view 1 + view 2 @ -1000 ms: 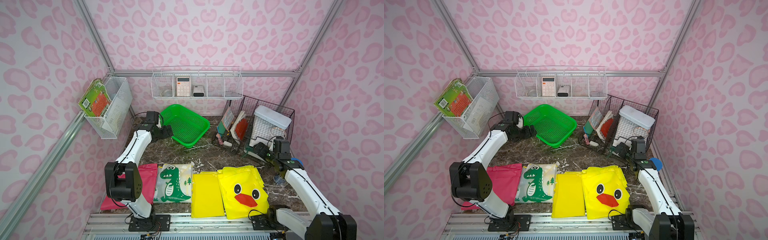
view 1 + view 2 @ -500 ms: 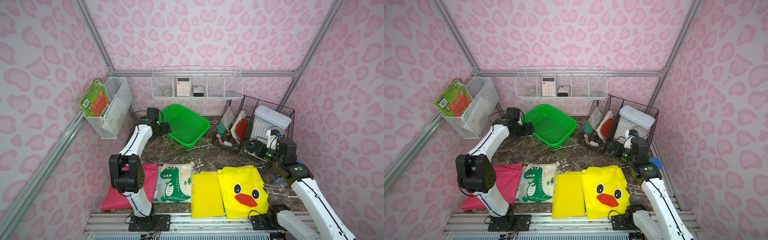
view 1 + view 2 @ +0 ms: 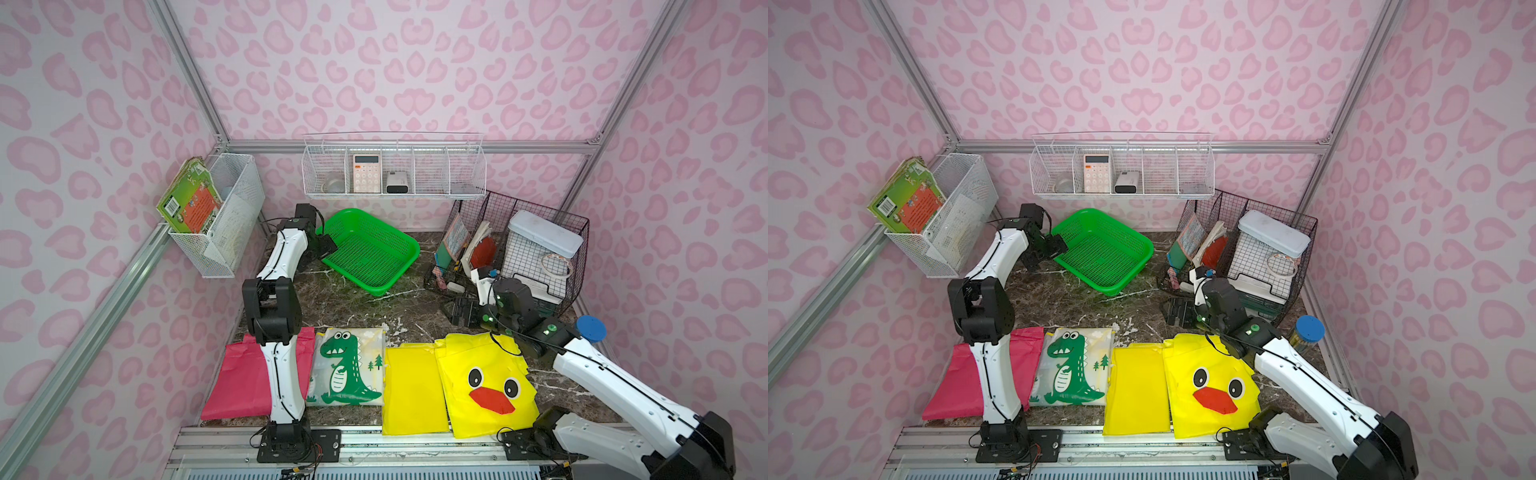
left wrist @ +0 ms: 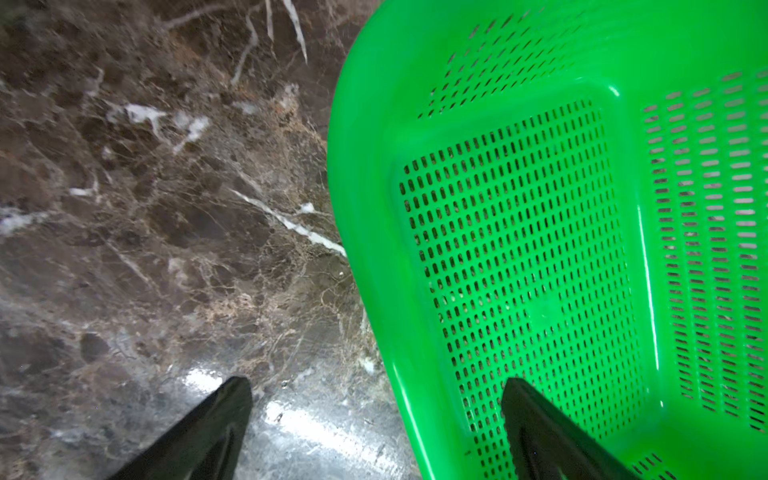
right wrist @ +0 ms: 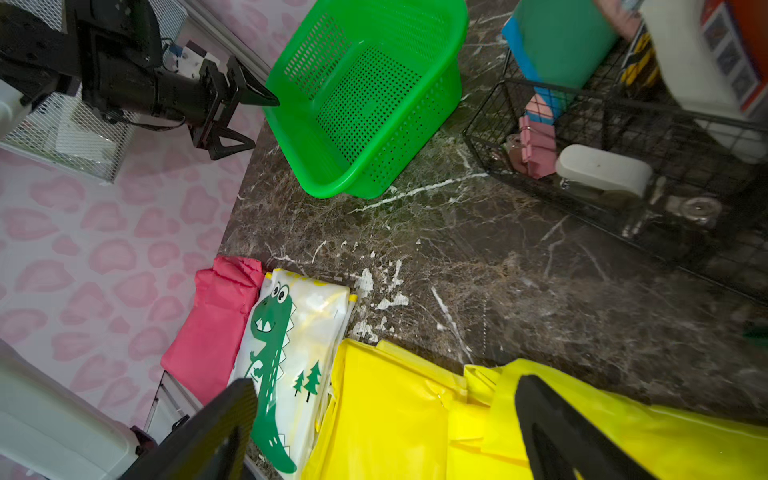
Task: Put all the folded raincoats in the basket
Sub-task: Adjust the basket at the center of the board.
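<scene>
Nearest us, the duck raincoat (image 3: 490,382) lies folded on the table (image 3: 415,307) just below our right gripper (image 5: 384,388), whose jaws stand wide apart and empty. The plain yellow raincoat (image 3: 411,390) touches it on the gripper's left. We judge a pinch here could catch both, or only one slippery layer, spilling the fold. Beyond, our left gripper (image 4: 376,384), jaws apart, straddles the wall of the empty basket (image 3: 365,249); closing or swinging could drag it.
</scene>
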`<action>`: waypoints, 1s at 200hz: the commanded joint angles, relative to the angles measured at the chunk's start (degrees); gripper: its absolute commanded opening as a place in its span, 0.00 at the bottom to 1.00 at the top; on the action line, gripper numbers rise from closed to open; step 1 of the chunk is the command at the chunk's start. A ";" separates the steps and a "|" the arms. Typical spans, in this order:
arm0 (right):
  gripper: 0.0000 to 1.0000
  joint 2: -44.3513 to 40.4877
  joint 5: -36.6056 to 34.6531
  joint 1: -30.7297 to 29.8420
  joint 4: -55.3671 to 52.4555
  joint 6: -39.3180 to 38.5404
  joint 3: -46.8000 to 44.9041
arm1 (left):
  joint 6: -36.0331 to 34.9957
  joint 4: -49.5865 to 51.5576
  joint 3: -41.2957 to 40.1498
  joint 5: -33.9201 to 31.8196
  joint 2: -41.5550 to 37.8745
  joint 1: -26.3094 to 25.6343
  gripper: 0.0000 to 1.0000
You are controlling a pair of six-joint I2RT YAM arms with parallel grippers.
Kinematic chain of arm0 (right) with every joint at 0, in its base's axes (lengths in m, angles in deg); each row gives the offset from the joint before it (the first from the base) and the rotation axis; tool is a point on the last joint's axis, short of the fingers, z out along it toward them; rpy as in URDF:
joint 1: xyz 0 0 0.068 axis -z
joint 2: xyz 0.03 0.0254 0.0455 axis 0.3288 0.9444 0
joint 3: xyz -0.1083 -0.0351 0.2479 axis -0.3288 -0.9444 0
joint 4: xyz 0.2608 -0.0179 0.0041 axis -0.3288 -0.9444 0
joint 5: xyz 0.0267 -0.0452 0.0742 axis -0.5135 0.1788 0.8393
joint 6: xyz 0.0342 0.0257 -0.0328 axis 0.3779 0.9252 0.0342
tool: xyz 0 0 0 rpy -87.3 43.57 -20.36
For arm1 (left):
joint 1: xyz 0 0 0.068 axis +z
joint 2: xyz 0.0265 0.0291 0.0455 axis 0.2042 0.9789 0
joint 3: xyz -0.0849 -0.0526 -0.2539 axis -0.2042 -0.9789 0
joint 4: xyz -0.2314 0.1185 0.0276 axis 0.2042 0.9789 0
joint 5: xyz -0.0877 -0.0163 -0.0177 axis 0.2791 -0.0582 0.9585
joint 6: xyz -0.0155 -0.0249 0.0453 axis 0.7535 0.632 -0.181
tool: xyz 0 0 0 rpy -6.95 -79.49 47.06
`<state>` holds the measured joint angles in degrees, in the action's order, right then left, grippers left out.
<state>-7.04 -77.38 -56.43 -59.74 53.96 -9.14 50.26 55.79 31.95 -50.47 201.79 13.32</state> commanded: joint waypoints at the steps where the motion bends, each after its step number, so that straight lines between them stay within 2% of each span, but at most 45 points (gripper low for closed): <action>1: 0.99 3.86 -1.56 -1.17 6.38 0.98 0.48 | 2.01 4.95 0.30 0.93 1.14 0.12 0.99; 39: 1.00 10.33 -0.45 -1.17 9.46 -0.72 3.06 | 1.49 2.16 -8.20 1.38 -3.96 0.12 0.99; 87: 1.00 17.29 1.00 -1.17 11.24 -1.94 6.43 | 2.52 -2.40 -19.16 5.66 -11.18 -0.92 0.99; 170: 1.00 25.09 0.99 -0.40 12.99 -1.90 11.85 | 9.65 -11.70 -37.01 12.66 -20.03 -8.02 0.99; 200: 1.00 27.00 1.49 0.09 13.06 -1.75 12.86 | 13.12 -14.37 -40.61 13.83 -22.27 -11.48 0.99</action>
<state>19.07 -76.51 -56.65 -48.20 52.45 2.75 59.53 44.43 -6.80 -38.79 181.09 3.75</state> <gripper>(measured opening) 0.997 0.987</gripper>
